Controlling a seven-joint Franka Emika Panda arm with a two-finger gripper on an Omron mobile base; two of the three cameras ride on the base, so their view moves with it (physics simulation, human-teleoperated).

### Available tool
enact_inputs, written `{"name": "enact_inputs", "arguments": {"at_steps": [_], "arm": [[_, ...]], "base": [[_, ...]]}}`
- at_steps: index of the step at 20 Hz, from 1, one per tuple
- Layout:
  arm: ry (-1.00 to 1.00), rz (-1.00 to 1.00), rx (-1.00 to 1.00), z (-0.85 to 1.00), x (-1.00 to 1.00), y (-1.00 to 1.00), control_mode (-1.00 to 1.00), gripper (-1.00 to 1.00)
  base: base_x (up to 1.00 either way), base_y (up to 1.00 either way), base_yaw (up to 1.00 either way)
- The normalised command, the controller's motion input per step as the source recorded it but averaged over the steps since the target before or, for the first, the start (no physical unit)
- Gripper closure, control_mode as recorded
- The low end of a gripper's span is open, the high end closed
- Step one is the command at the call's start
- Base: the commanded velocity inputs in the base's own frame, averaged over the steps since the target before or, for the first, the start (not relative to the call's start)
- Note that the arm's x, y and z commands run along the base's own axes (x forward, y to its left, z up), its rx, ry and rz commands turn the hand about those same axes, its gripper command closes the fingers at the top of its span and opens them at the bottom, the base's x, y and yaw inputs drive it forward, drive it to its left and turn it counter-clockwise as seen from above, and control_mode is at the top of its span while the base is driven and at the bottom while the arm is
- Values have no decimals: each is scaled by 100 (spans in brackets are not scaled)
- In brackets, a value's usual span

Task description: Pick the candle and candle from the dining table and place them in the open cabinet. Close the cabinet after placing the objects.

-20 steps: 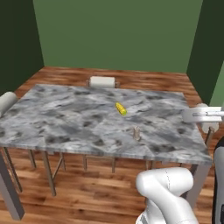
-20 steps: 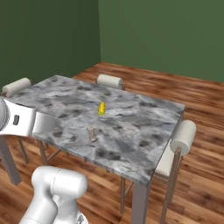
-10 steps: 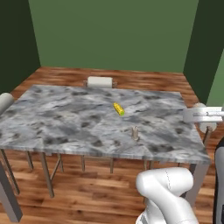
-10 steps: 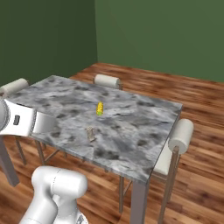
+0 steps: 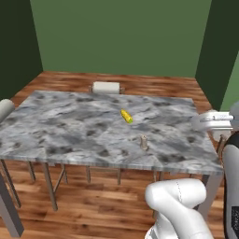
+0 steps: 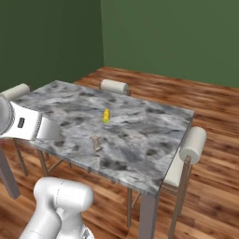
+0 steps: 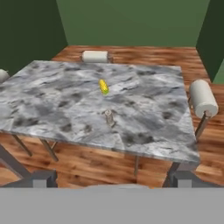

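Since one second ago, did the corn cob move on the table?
No. The corn cob keeps its spot near the candles on the dining table; the camera shifted.

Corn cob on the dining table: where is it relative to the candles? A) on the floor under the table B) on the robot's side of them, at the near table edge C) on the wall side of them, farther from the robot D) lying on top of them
C: the yellow corn cob lies on the dining table beyond the candles, toward the green wall, clearly apart from them; the hand view shows the same order.
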Motion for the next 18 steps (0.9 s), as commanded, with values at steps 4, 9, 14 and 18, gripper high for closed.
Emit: {"name": "enact_inputs", "arguments": {"at_steps": [4, 9, 14, 18], "arm": [[14, 0, -1, -32, 22, 10, -100, -100], [14, 0, 0, -59, 43, 16, -100, -100], [2, 0, 0, -47, 50, 10, -100, -100], [1, 0, 0, -28, 46, 11, -100, -100]], "base": [[0, 0, 0], [0, 0, 0], [0, 0, 0], [0, 0, 0]]}}
